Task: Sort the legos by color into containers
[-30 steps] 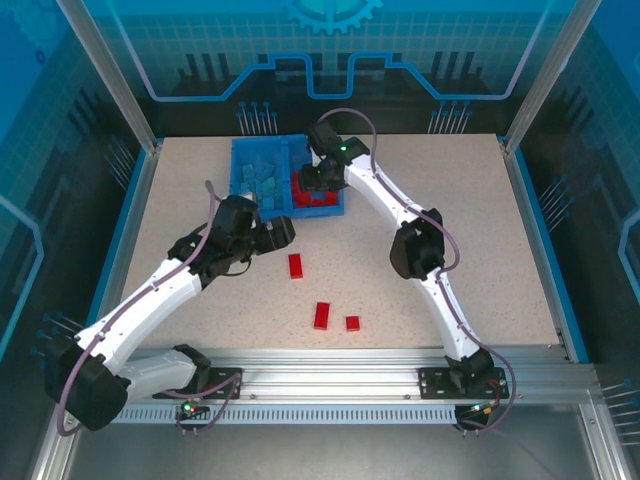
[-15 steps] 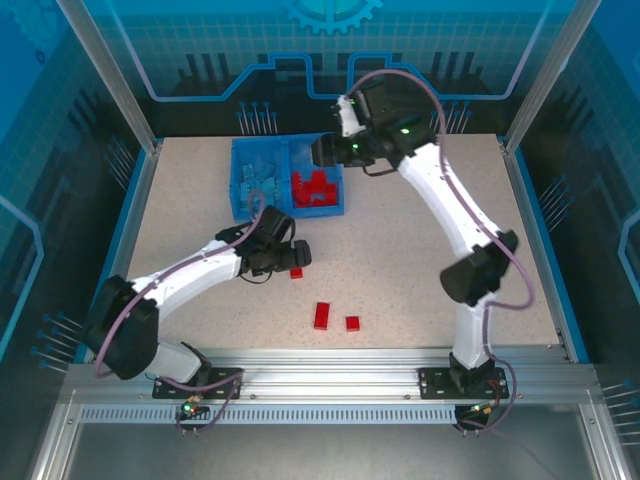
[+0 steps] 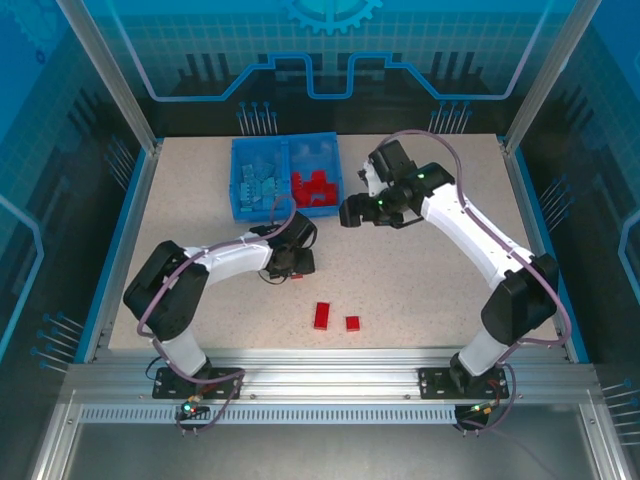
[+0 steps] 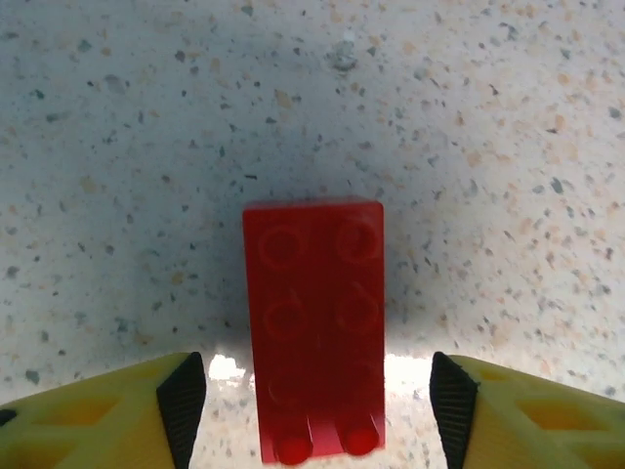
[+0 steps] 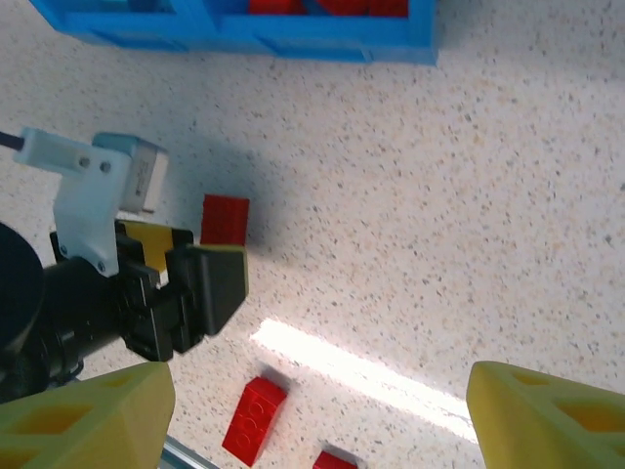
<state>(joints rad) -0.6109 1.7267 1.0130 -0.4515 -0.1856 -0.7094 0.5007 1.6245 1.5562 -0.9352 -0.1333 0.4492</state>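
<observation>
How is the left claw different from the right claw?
The left claw is down at the table with a red lego between its fingers, gaps on both sides; the right claw hangs higher, nothing between its fingers. The left claw is mid-table; the right claw is near the blue bin. Both are open, with yellow fingers.

The top external camera gave us a downward, forward look from above and behind both arm bases [image 3: 190,378], spanning the whole table [image 3: 420,290]. The left wrist camera sat very near the surface, and we looked straight down at a red brick [image 4: 314,332] between the fingers of the left pincer [image 4: 317,405]. The right wrist camera sat higher; ahead of the right pincer [image 5: 314,415] we saw that brick, the left pincer and the blue bin [image 5: 293,44], all shared with the top view.
</observation>
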